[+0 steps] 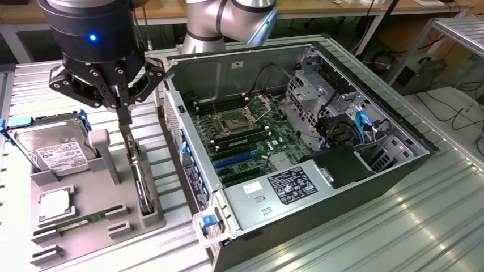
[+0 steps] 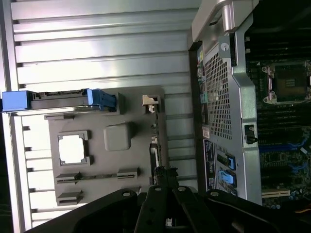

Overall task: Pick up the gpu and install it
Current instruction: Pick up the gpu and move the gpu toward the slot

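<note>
- gpu edge-on, far end hidden behind gripper
- hard drive label text too small to read
- arm cut off at exterior view's top edge
- computer case near corner cut off

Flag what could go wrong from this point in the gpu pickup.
1. The gripper hangs over one end of the gpu, which stands on edge in a slot of the gray holder; an off-centre grasp might tilt or jam it on lifting.
2. The computer case wall stands close beside the holder, so the gripper's wide linkage could clip it.
</note>
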Controlling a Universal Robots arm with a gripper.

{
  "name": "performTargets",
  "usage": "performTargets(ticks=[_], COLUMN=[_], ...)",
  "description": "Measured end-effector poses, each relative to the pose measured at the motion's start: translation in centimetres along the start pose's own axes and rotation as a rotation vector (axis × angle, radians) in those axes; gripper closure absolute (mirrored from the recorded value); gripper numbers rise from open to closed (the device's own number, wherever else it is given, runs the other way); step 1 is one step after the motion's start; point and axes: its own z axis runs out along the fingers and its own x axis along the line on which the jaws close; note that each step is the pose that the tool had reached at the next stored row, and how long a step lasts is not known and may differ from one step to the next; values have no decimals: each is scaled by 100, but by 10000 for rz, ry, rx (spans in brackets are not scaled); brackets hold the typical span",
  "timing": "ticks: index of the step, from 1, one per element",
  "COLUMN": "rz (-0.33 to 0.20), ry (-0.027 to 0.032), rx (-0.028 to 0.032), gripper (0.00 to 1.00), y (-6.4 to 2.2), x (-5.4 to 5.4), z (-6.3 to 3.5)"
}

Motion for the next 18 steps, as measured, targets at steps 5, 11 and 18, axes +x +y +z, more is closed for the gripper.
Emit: performTargets(ticks=[5, 11, 18], rz=[0, -2, -2], ry=[-21, -52, -61], rx=[-4, -4, -4], gripper=[76, 58, 58], y=[-147, -166, -173], x=[8, 59, 82], z=[48, 210, 350])
